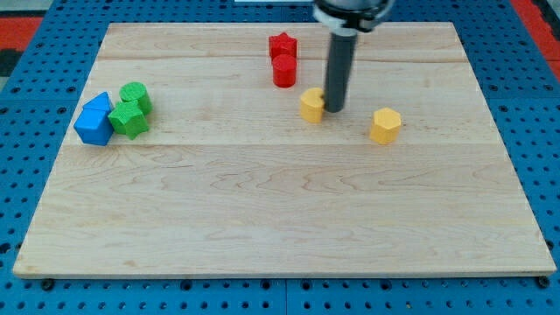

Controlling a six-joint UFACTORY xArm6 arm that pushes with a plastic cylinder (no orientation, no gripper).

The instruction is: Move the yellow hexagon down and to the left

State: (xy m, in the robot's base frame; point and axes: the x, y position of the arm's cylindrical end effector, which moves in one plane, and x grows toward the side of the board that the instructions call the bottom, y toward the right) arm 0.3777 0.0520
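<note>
Blocks are spread over the wooden table (280, 219). No gripper is fitted; the rod's tip (335, 110) is set against the right side of one yellow block (311, 104), above the table's centre. A yellow hexagon (385, 125) is seen nearer the right edge, apart from the tip. Two red blocks (283, 58) are side by side by the top edge. Green blocks (131, 108) and two blue blocks (94, 120) are clustered at the left edge.
</note>
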